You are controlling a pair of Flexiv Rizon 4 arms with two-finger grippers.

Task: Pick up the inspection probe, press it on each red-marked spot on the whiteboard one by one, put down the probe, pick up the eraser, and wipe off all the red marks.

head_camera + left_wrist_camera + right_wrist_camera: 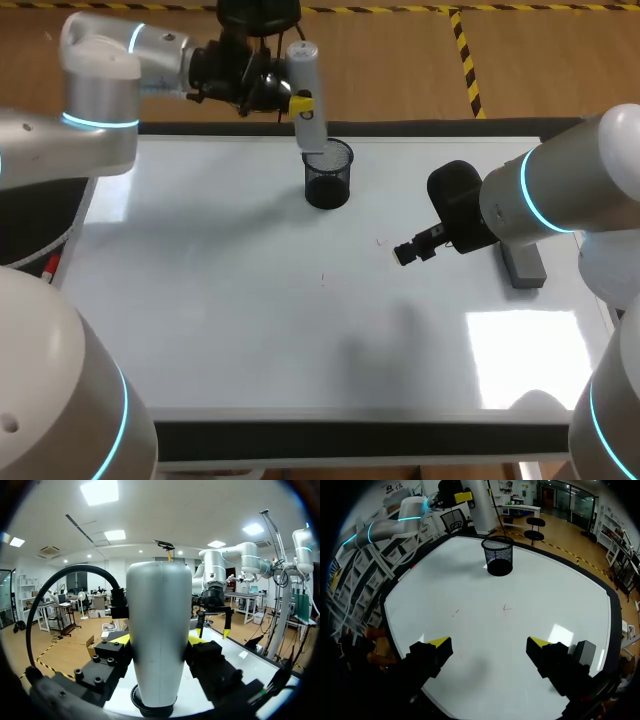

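Our left gripper (159, 640) is clamped on the inspection probe (303, 70), one yellow tip pressed to each side of its silver body. The probe hangs upright at the far edge of the whiteboard (200, 300), its lower end right at the mouth of a black mesh cup (328, 178). We cannot tell whether it touches the rim. The cup stands on the far middle of the board, directly under the probe, so it lies between the probe and the board surface there.

Our right gripper (489, 642) hangs above the near right part of the board with its fingers spread wide and nothing between them. Ahead of it, on bare board, we see a faint red mark (506, 608), and off to one side a second, fainter red mark (456, 612). Both lie between this gripper and the cup.

The grey eraser (523, 266) lies flat on the board near its right edge, just beside our right gripper and partly tucked under our right arm (560, 190) as seen from the head camera. Our left arm (100, 90) comes in across the far left corner, well apart from the marks.
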